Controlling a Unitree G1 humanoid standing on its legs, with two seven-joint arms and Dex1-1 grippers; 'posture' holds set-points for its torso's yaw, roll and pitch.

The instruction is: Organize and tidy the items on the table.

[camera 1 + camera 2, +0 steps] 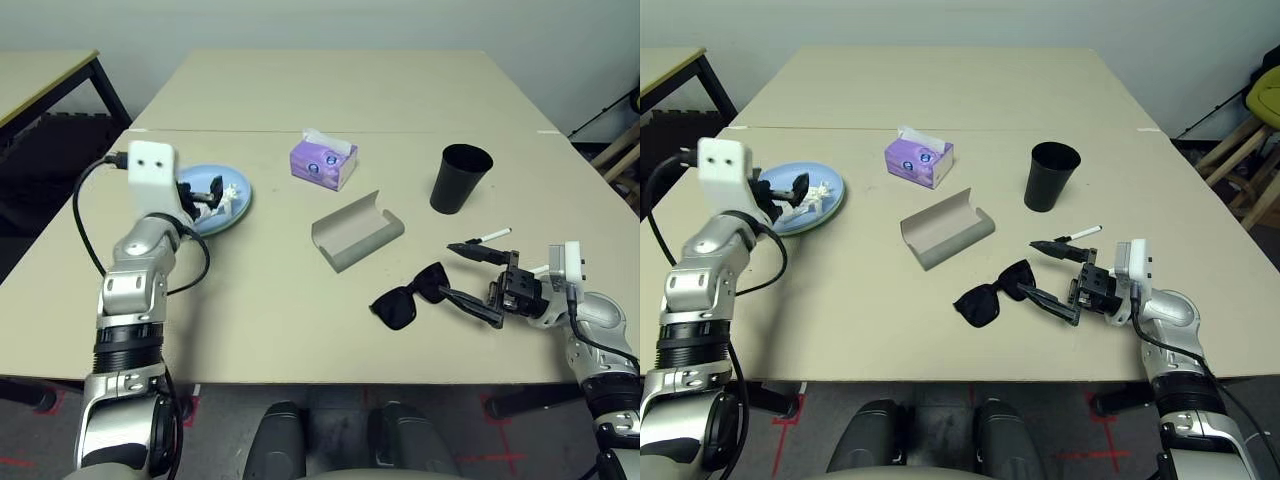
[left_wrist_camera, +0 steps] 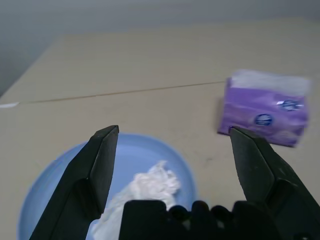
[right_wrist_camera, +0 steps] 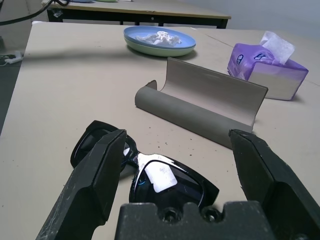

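Worktop [image 1: 300, 300], beige, seam across the far part. Blue plate [image 1: 232, 203] sits at 10 o'clock, stacked on a green plate [image 3: 159, 50] whose rim peeks out under it in the right wrist view. Tissue [image 2: 150, 187] lies crumpled on the blue plate. Left pincer [image 1: 205, 193] hangs over the plate, fingers spread wide, gripping nothing; tissue sits below and between the fingers in the left wrist view, whether touching I cannot tell.

Tissue box [image 1: 323, 161], purple, white sheet sticking out on top, stands at 12 o'clock just short of the seam. Case [image 1: 357, 232], grey, lies open near centre, lid up. Cup [image 1: 460, 178], black, upright, at 2 o'clock, well apart from the case. Sunglasses [image 1: 410, 295], black, lie at 5 o'clock, lenses facing up, near the front edge.

Right pincer [image 1: 478, 280] sits low at 4 o'clock, pointing across toward the sunglasses, fingers spread, empty; the lower fingertip is just beside the sunglasses' arm, contact unclear. One marker [image 1: 492, 236], white with dark tip, lies just behind the right pincer, between it and the cup. A second marker: cannot tell.
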